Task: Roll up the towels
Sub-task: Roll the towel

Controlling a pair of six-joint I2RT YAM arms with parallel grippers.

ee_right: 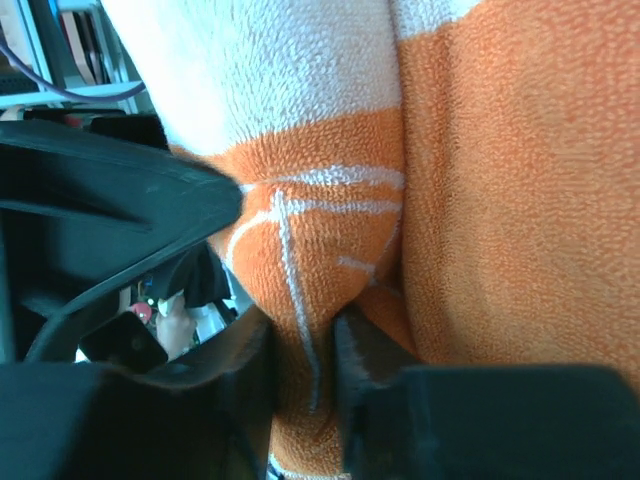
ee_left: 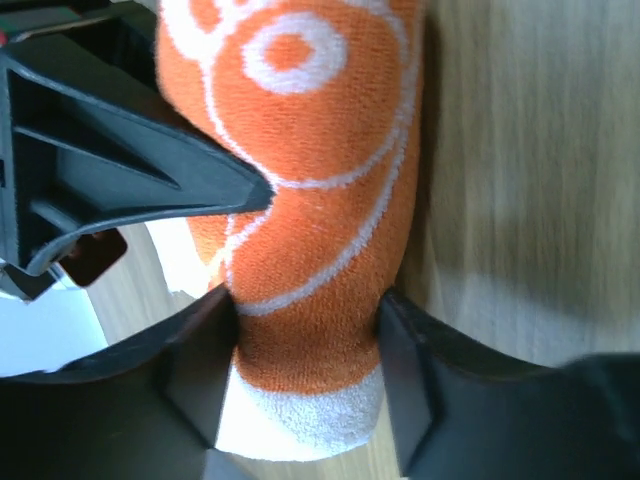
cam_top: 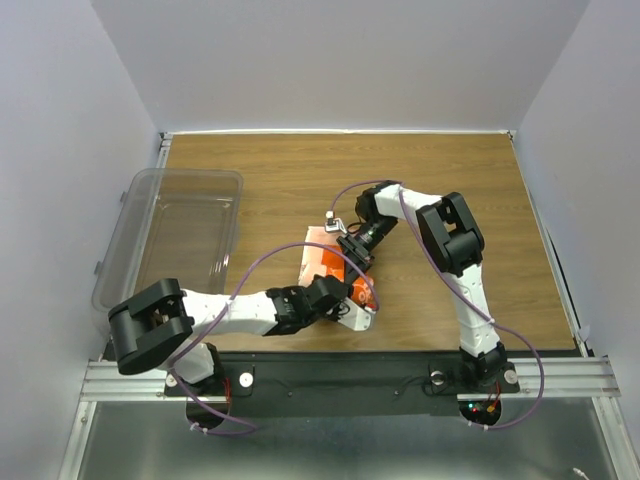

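Observation:
The orange towel [cam_top: 322,258], with white line drawing and a white end band, lies partly rolled at the table's middle. In the left wrist view the roll [ee_left: 310,150] runs away from the camera. My left gripper [ee_left: 305,385] has both fingers pressed against the sides of the roll's near end. From the top, the left gripper [cam_top: 345,300] is at the towel's near end and my right gripper [cam_top: 352,255] at its right side. In the right wrist view the right gripper [ee_right: 305,370] pinches a narrow fold of the towel [ee_right: 500,200].
A clear plastic tub [cam_top: 180,235] stands at the table's left edge. Bare wooden table [cam_top: 450,180] lies behind and to the right of the towel. The two grippers work close together, with the other arm's black finger [ee_left: 150,170] just left of the roll.

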